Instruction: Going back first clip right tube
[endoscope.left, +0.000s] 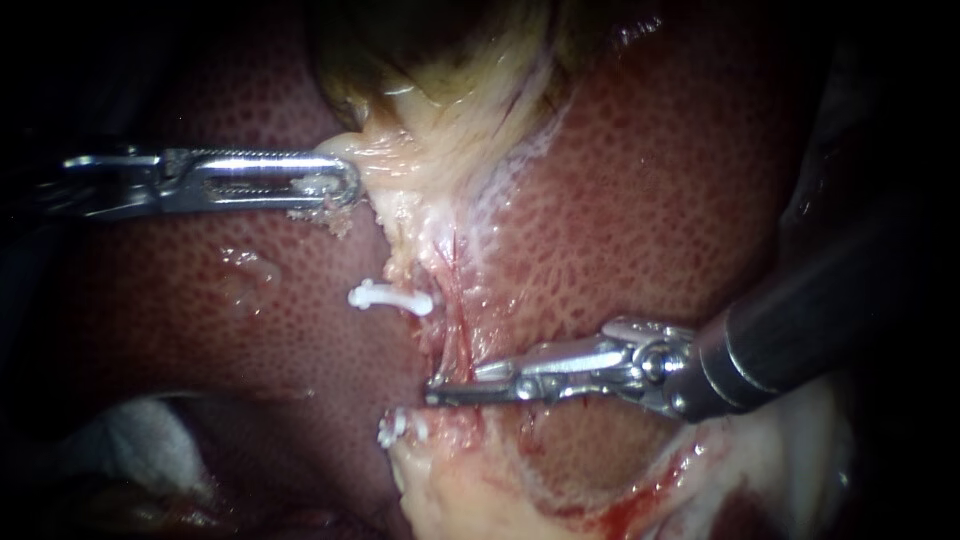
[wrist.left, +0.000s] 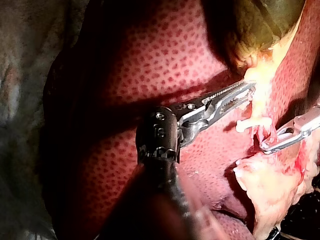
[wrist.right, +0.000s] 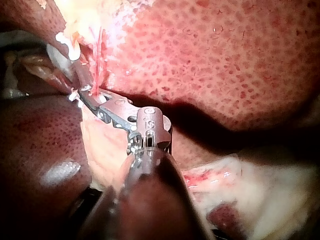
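So my left instrument (endoscope.left: 345, 185) is coming in up and to the left of the clip (endoscope.left: 390, 297). Its pincer is clamping on the pale tissue (endoscope.left: 400, 160) hanging under the gallbladder (endoscope.left: 440, 50), biting it from both sides.

The clip itself is sitting white and crosswise, its right end on the tube (endoscope.left: 445, 325). The tube is running as a thin reddish strand over the liver (endoscope.left: 650, 200).

My right instrument (endoscope.left: 455, 385) is lying below and to the right of the clip, with its tip pointing at the tube just under it. Its pincer is standing a bit apart with a thin gap showing, and as far as I'm seeing it's holding a new clip.

A second clip (endoscope.left: 402, 425) is sitting further below the clip, just under my right tip, at the edge of a pale lump (endoscope.left: 470, 495). I can't tell from here which tube is the right one.
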